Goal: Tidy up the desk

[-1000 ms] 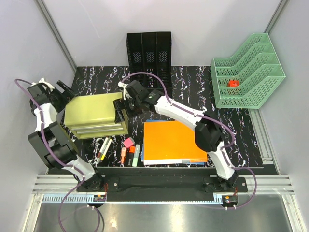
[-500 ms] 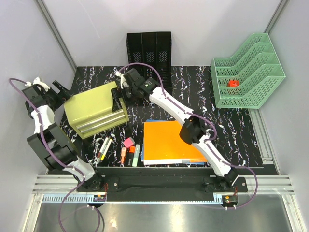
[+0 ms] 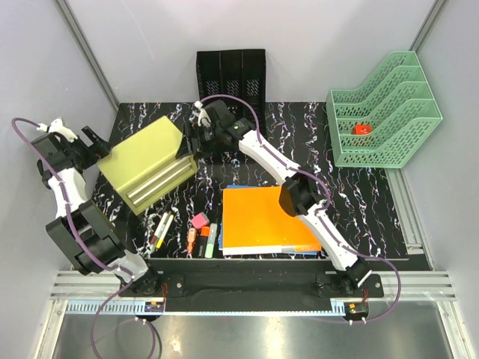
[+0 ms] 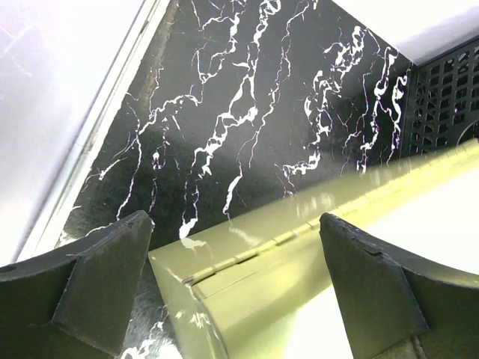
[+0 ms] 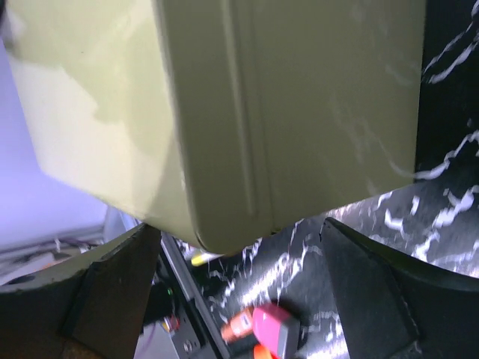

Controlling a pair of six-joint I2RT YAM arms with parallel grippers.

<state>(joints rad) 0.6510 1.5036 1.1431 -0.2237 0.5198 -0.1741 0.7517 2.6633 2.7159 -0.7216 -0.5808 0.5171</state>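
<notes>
The desk [image 3: 299, 134] is a black tabletop with white veins. An olive-green drawer box [image 3: 146, 166] stands on its left part, turned at an angle. My left gripper [image 3: 93, 146] is open at the box's left back corner. In the left wrist view the box's hinged edge [image 4: 299, 262] lies between the spread fingers [image 4: 105, 284] of that gripper [image 4: 239, 292]. My right gripper [image 3: 187, 142] is open at the box's right end. In the right wrist view the box's corner [image 5: 224, 149] sits above and between the spread fingers [image 5: 374, 292] of that gripper [image 5: 239, 299], with no clear contact.
A black mesh file holder [image 3: 230, 75] stands at the back. A green mesh tray [image 3: 385, 108] at the back right holds a small red thing [image 3: 363, 129]. An orange folder [image 3: 266, 217] lies front centre. A yellow pen [image 3: 162, 229], pink eraser [image 3: 199, 221] and highlighters [image 3: 209, 239] lie front left.
The box has turned counterclockwise and shifted toward the back left. My right gripper has moved back with it, the right arm stretching further out.
</notes>
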